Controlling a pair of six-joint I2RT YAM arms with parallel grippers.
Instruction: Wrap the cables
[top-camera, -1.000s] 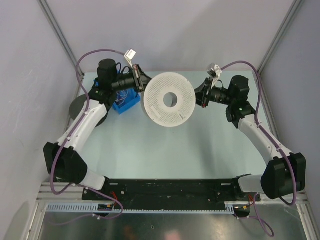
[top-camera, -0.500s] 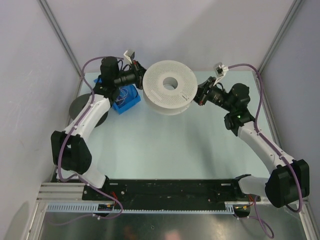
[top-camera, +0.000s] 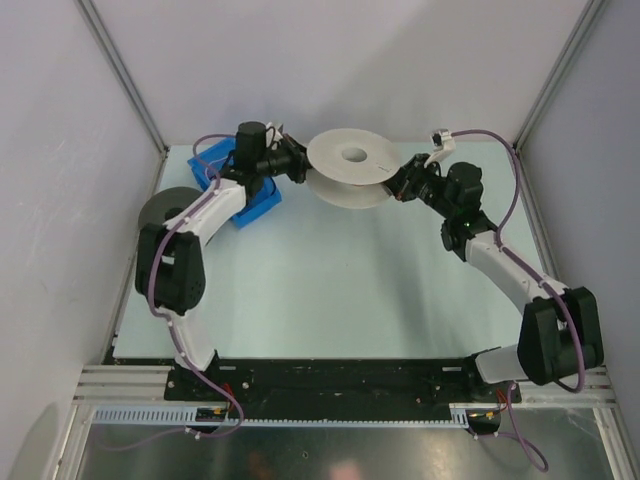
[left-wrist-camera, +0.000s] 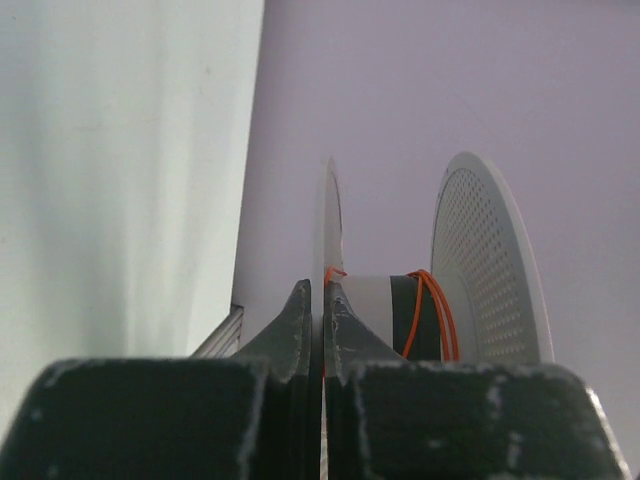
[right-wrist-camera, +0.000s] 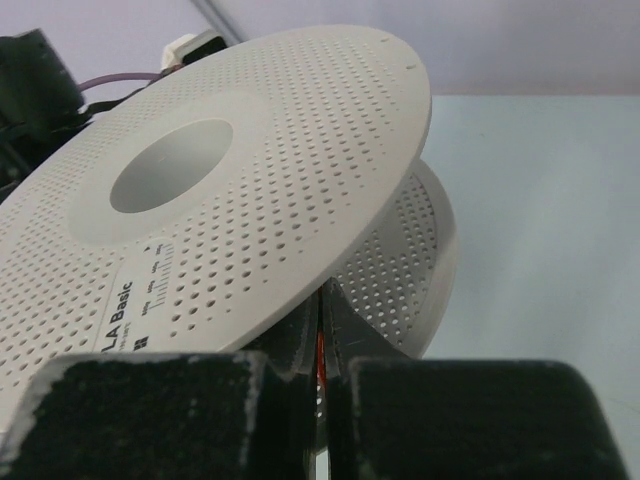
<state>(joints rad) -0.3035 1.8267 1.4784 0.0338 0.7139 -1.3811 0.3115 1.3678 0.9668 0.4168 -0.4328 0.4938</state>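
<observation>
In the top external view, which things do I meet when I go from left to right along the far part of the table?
dark grey disc → blue box → left gripper → white spool → right gripper

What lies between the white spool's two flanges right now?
Left wrist view: the white spool has its pale hub there, with a few turns of orange cable wound on it beside a dark band.
</observation>
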